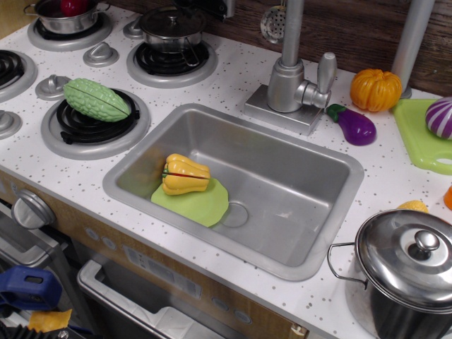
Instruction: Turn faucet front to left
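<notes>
The faucet [287, 83] is a matte silver-grey toy tap standing behind the sink on a square flat base [277, 111]. Its upright pipe [292, 28] runs out of the top of the picture, so the spout is out of view. Its stubby lever [326, 70] points up on the right side of the body. Only a dark part of my gripper [215, 7] shows at the top edge, above the lidded pot and well left of the faucet. Its fingers are out of view.
The steel sink [311, 240] holds a yellow bell pepper on a green plate [201, 203]. A green gourd [96, 99] lies on a burner. A lidded pot [171, 27] stands at the back. A pumpkin [375, 90], an eggplant [354, 124], a plain grey pole [412, 39] and a large pot [409, 279] are to the right.
</notes>
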### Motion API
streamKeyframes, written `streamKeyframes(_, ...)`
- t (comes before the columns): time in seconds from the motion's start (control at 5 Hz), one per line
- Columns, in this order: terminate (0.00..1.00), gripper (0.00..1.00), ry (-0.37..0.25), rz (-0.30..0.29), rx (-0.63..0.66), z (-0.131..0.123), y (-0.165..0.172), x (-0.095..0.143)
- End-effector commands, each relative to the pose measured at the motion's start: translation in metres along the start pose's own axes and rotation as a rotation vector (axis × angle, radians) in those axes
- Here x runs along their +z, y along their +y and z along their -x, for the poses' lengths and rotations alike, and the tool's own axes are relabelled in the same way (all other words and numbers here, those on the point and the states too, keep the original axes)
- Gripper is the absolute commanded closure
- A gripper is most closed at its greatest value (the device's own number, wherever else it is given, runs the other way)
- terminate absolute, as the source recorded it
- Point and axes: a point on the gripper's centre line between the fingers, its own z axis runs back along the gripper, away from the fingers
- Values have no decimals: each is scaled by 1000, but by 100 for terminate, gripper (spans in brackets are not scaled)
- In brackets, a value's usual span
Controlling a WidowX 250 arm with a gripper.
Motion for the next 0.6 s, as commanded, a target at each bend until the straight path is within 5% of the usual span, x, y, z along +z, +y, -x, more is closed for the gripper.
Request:
streamKeyframes(0.0,0,100,-28,-34,28,-21,7,14)
streamKeyframes(0.2,0,100,-23,-52,40,-20,3,17)
streamKeyframes(0.4,100,100,29,-64,20,-18,1,18)
